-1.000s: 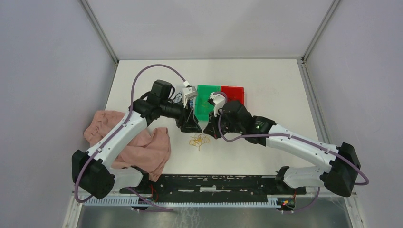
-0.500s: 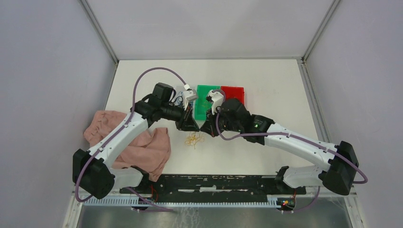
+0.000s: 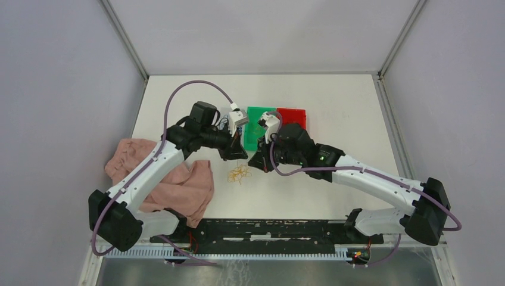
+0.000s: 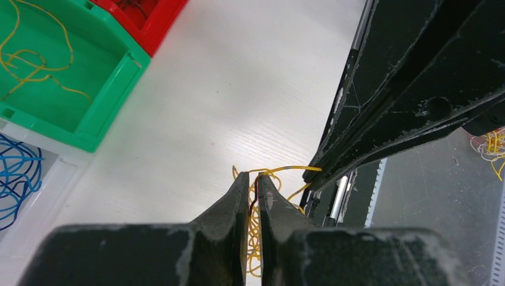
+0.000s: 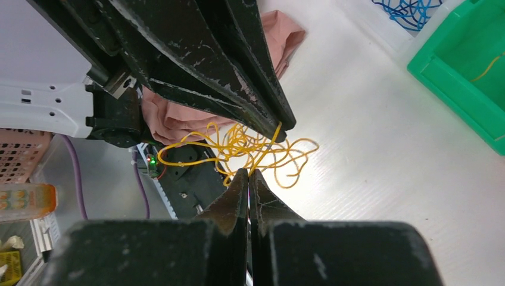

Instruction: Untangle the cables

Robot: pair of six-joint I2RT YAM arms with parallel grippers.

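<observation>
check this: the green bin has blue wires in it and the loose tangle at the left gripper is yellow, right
No: the left wrist view shows the green bin holds yellow wires; the blue wires are in the white bin beside it. The loose tangle at the left gripper is yellow.

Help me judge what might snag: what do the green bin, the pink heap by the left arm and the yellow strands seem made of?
Green rectangular bin: likely moulded plastic, glossy, crisp even walls. Pink heap: soft matte fabric, slumped in folds. Yellow strands: probably thin plastic-coated wire, smooth springy loops; core unseen.
</observation>
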